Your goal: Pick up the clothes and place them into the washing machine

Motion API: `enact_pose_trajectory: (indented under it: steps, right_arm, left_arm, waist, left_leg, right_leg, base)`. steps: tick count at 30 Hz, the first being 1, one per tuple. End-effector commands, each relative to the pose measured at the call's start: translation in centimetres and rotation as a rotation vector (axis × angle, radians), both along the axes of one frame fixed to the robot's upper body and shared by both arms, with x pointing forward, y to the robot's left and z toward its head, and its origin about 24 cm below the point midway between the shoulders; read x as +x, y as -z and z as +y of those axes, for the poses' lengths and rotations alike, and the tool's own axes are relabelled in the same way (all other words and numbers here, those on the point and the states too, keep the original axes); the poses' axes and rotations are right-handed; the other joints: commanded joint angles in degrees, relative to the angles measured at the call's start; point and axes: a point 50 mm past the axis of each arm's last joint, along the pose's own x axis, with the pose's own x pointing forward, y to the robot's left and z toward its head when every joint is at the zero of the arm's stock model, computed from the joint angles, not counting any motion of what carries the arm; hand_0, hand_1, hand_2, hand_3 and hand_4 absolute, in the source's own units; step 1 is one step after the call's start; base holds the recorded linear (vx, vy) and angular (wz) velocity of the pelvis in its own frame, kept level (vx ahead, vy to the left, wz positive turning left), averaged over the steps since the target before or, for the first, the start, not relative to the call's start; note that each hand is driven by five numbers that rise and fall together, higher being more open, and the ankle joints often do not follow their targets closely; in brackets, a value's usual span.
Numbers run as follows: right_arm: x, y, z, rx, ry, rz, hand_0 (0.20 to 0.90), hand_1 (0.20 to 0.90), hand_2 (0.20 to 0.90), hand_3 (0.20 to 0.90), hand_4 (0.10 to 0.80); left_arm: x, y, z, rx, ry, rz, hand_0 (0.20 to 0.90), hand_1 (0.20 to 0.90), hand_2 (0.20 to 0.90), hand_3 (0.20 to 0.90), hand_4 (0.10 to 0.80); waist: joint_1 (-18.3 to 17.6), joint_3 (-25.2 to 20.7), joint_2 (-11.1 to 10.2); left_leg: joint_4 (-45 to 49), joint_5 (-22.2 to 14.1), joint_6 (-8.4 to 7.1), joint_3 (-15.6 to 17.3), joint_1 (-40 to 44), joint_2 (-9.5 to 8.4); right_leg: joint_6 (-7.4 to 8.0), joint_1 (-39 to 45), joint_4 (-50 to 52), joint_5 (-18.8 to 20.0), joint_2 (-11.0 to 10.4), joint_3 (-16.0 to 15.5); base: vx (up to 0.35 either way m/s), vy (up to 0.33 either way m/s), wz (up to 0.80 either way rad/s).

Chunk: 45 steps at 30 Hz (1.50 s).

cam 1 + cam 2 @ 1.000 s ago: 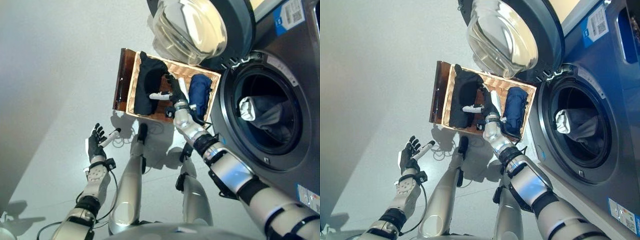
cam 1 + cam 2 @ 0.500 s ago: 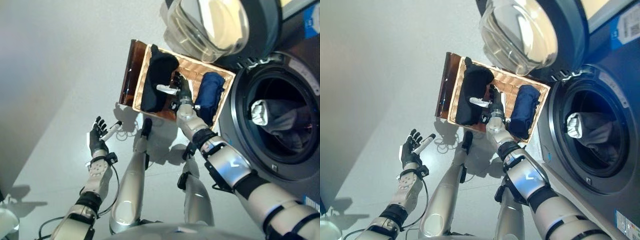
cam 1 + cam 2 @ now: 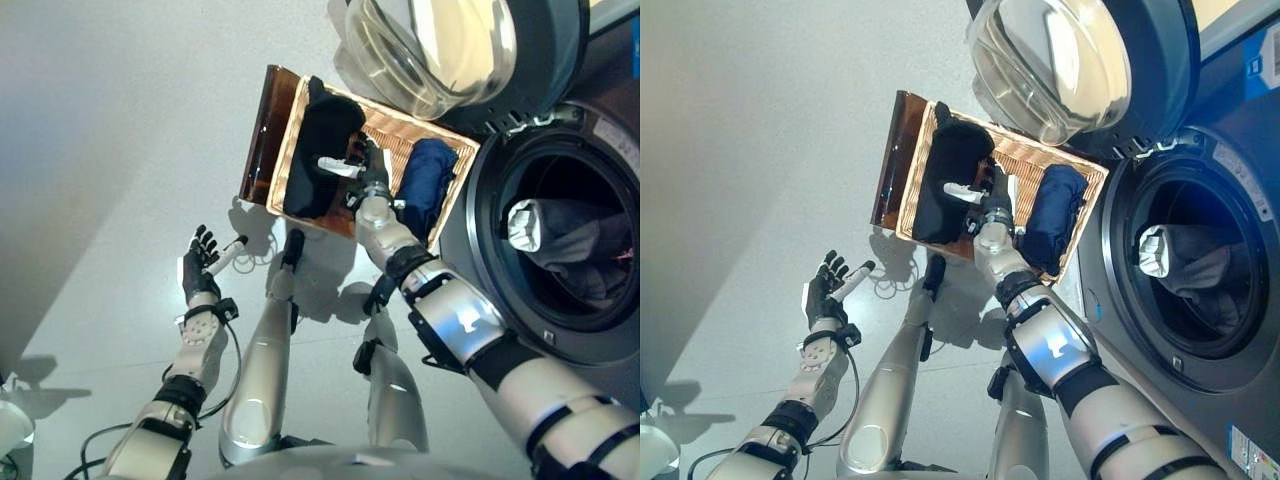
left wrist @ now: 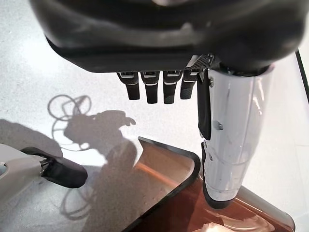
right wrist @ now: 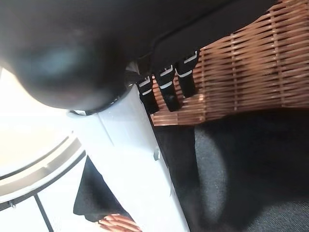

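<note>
A shallow wicker basket (image 3: 395, 133) rests on a low dark brown box (image 3: 260, 150) beside the washing machine (image 3: 560, 240). A black garment (image 3: 315, 160) lies in its left half and a folded dark blue garment (image 3: 425, 185) in its right half. My right hand (image 3: 368, 170) hovers open over the basket between them, its white-covered thumb over the black garment (image 5: 251, 164), holding nothing. My left hand (image 3: 198, 272) is open and empty above the floor to the left. A grey garment (image 3: 575, 245) lies inside the drum.
The machine's round glass door (image 3: 440, 45) stands open above the basket's far side. Pale grey floor (image 3: 110, 150) stretches left of the box. A corner of the brown box (image 4: 169, 179) shows in the left wrist view.
My right hand has reached a little farther over the basket toward the black garment. The camera has shifted, so the whole scene sits differently. The left hand has hardly moved.
</note>
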Motion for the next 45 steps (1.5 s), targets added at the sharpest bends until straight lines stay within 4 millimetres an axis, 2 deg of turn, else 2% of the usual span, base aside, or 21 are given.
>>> enact_pose_trajectory:
  steps: [1,6,14,15,17,19,20,21,25,28,30,32,34,35,45]
  right_arm:
    - [0.7,-6.2,4.1,0.083,-0.130,-0.194,0.900,0.900,0.900,0.900,0.800]
    - [1.0,-7.4,3.6,0.089,-0.111,-0.209,0.900,0.900,0.900,0.900,0.800]
    - [1.1,-8.6,4.1,0.089,-0.127,-0.239,0.900,0.900,0.900,0.900,0.800]
    - [1.1,-8.8,4.4,0.084,-0.138,-0.243,0.862,0.862,0.862,0.862,0.773]
    - [1.0,-8.9,4.7,0.085,-0.145,-0.245,0.711,0.711,0.711,0.711,0.665]
    - [0.9,-8.9,5.0,0.090,-0.153,-0.241,0.653,0.653,0.653,0.653,0.624]
    - [0.9,-8.9,5.2,0.095,-0.158,-0.240,0.551,0.551,0.551,0.551,0.551]
    - [0.9,-9.1,5.4,0.101,-0.166,-0.244,0.549,0.549,0.549,0.549,0.549]
    - [0.8,-9.4,5.9,0.110,-0.181,-0.251,0.568,0.568,0.568,0.568,0.563]
    - [0.5,-9.3,6.6,0.116,-0.204,-0.251,0.642,0.642,0.642,0.642,0.616]
    - [0.4,-9.1,6.9,0.122,-0.215,-0.246,0.755,0.755,0.755,0.755,0.696]
    - [0.2,-8.7,7.2,0.125,-0.225,-0.239,0.774,0.774,0.774,0.774,0.710]
    - [0.0,-8.0,7.6,0.124,-0.239,-0.222,0.837,0.837,0.837,0.837,0.755]
    - [-0.2,-7.2,7.7,0.126,-0.239,-0.204,0.900,0.900,0.900,0.900,0.800]
    - [-0.6,-4.3,7.6,0.133,-0.219,-0.119,0.900,0.900,0.900,0.900,0.800]
  left_arm:
    - [0.7,-2.2,0.5,0.038,0.001,-0.108,0.900,0.900,0.900,0.900,0.800]
    - [0.9,-2.9,0.3,0.033,0.018,-0.142,0.900,0.900,0.900,0.900,0.800]
    - [0.8,-2.6,0.1,0.032,0.023,-0.125,0.900,0.900,0.900,0.900,0.800]
    - [0.9,-2.6,0.1,0.035,0.022,-0.122,0.900,0.900,0.900,0.900,0.800]
    - [1.0,-2.6,0.1,0.036,0.020,-0.120,0.900,0.900,0.900,0.900,0.800]
    - [1.1,-2.6,0.1,0.037,0.019,-0.118,0.900,0.900,0.900,0.900,0.800]
    - [1.1,-2.6,0.1,0.036,0.017,-0.116,0.900,0.900,0.900,0.900,0.800]
    - [1.1,-2.6,0.1,0.038,0.016,-0.115,0.900,0.900,0.900,0.900,0.800]
    - [1.2,-2.6,0.1,0.039,0.019,-0.115,0.900,0.900,0.900,0.900,0.800]
    - [1.1,-2.2,0.0,0.035,0.014,-0.095,0.900,0.900,0.900,0.900,0.800]
    - [1.0,-2.0,0.0,0.033,0.011,-0.086,0.900,0.900,0.900,0.900,0.800]
    - [0.9,-1.6,0.0,0.031,0.006,-0.068,0.900,0.900,0.900,0.900,0.800]
    - [0.8,-1.2,0.2,0.041,-0.001,-0.041,0.900,0.900,0.900,0.900,0.800]
    - [0.7,-0.7,0.3,0.051,-0.007,-0.012,0.900,0.900,0.900,0.900,0.800]
    - [0.0,0.9,1.2,0.082,-0.026,0.074,0.900,0.900,0.900,0.900,0.800]
  waist:
    - [4.1,2.2,2.9]
    - [4.9,3.0,3.2]
    - [5.4,3.8,3.4]
    - [5.4,3.9,3.3]
    - [5.4,3.9,3.3]
    - [5.6,3.9,3.3]
    - [5.8,3.9,3.3]
    - [5.8,3.9,3.3]
    - [6.0,3.9,3.4]
    - [5.8,3.9,3.3]
    - [5.7,3.8,3.2]
    - [5.5,3.6,3.0]
    - [5.2,3.2,2.8]
    - [5.0,2.7,2.5]
    - [5.2,0.3,1.0]
  left_leg:
    - [-11.7,2.6,-1.79,0.3,6.3,-3.26]
    - [-11.7,2.7,-1.76,-0.4,5.5,-3.54]
    - [-11.7,2.9,-1.71,-1.1,4.4,-3.95]
    - [-11.7,2.8,-1.73,-1.1,4.3,-4.04]
    - [-11.7,2.8,-1.75,-1.2,4.4,-4.07]
    - [-11.7,2.8,-1.75,-1.3,4.3,-4.15]
    - [-11.7,2.9,-1.74,-1.3,4.3,-4.16]
    - [-11.7,2.8,-1.72,-1.4,4.2,-4.22]
    - [-11.7,2.9,-1.72,-1.4,4.3,-4.28]
    - [-11.7,2.8,-1.68,-1.4,4.6,-4.32]
    - [-11.7,2.8,-1.66,-1.4,4.8,-4.29]
    - [-11.7,2.7,-1.60,-1.2,5.2,-4.26]
    - [-11.7,2.6,-1.58,-1.0,5.8,-4.14]
    - [-11.7,2.6,-1.53,-0.9,6.5,-4.04]
    - [-11.7,2.0,-1.33,-1.0,9.9,-3.51]
  right_leg:
    - [1.96,9.3,1.0,-1.3,-0.6,0.4]
    - [2.05,9.3,0.7,-1.4,-0.5,-0.4]
    - [2.04,8.8,0.9,-1.5,-0.4,-1.0]
    - [2.08,8.8,0.9,-1.6,-0.5,-1.1]
    - [2.08,8.8,0.9,-1.6,-0.5,-1.2]
    - [2.06,8.9,0.9,-1.7,-0.5,-1.1]
    - [2.05,8.9,0.9,-1.7,-0.5,-1.3]
    - [2.04,8.9,0.9,-1.8,-0.5,-1.3]
    - [2.06,9.0,0.9,-1.9,-0.6,-1.5]
    - [1.99,9.1,1.1,-1.8,-0.6,-1.5]
    - [1.94,9.2,1.1,-1.9,-0.5,-1.4]
    - [1.88,9.3,1.2,-1.9,-0.4,-1.2]
    - [1.86,9.6,1.4,-2.0,-0.4,-1.0]
    - [1.80,10.0,1.5,-2.0,-0.3,-0.9]
    - [1.69,12.9,2.0,-2.5,-0.3,-0.4]
  base:
    - [-0.003,0.000,0.03]
    - [-0.007,-0.019,0.05]
    - [-0.004,-0.001,0.04]
    - [0.000,0.003,0.08]
    - [-0.001,0.010,0.07]
    - [-0.001,0.006,0.02]
    - [0.000,0.000,0.00]
    - [0.000,0.000,0.00]
    - [-0.002,0.006,0.05]
    - [-0.006,0.013,0.06]
    - [0.001,0.008,0.07]
    - [0.006,0.019,0.06]
    - [0.012,0.012,0.05]
    - [0.000,0.000,0.00]
    - [0.013,-0.015,-0.03]
